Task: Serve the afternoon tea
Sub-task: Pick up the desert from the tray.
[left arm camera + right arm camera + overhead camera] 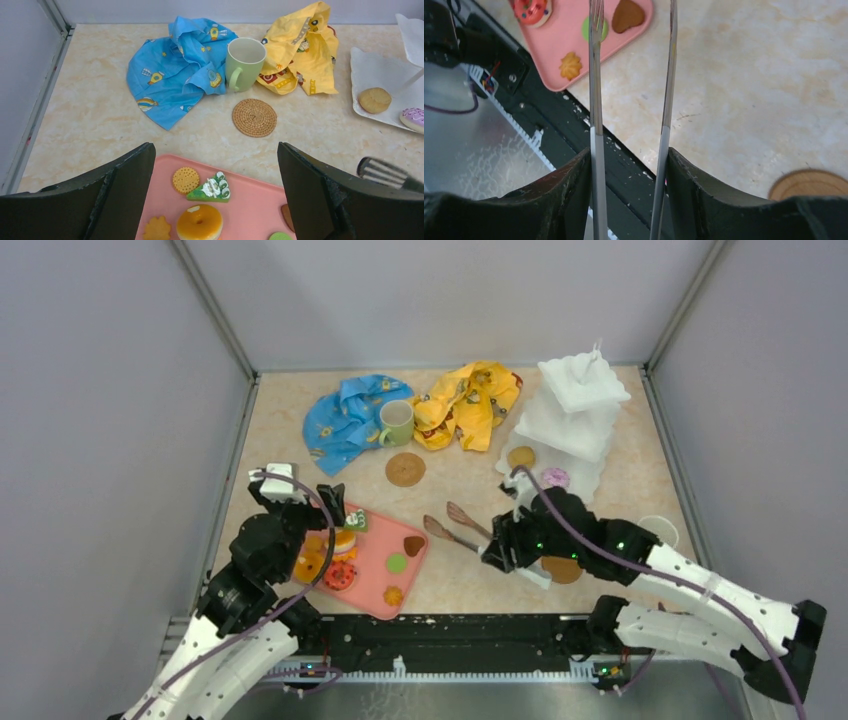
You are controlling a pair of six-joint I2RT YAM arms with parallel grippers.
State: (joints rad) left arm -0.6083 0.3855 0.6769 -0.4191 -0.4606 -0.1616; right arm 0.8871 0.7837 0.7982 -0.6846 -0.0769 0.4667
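Note:
Toy pastries lie on the pink tray (372, 592): an orange donut (199, 222), a green cake slice (212, 187), a round cracker (185, 179). My left gripper (215, 150) hangs open above the tray's far end with nothing between its jaws. My right gripper (629, 155) holds metal tongs (595, 75), whose tips (450, 525) point toward the tray. The white three-tier stand (575, 405) carries a biscuit (520, 456) and a pink donut (555, 478) on its bottom tier. The pale green mug (396, 423) stands behind one coaster (405, 469). Another coaster (562, 569) lies under my right arm, with the white mug (660, 530) beside it.
A blue cloth (345, 420) and a yellow cloth (468, 400) lie crumpled at the back, either side of the green mug. Grey walls close the table on three sides. The black base rail (450, 635) runs along the near edge.

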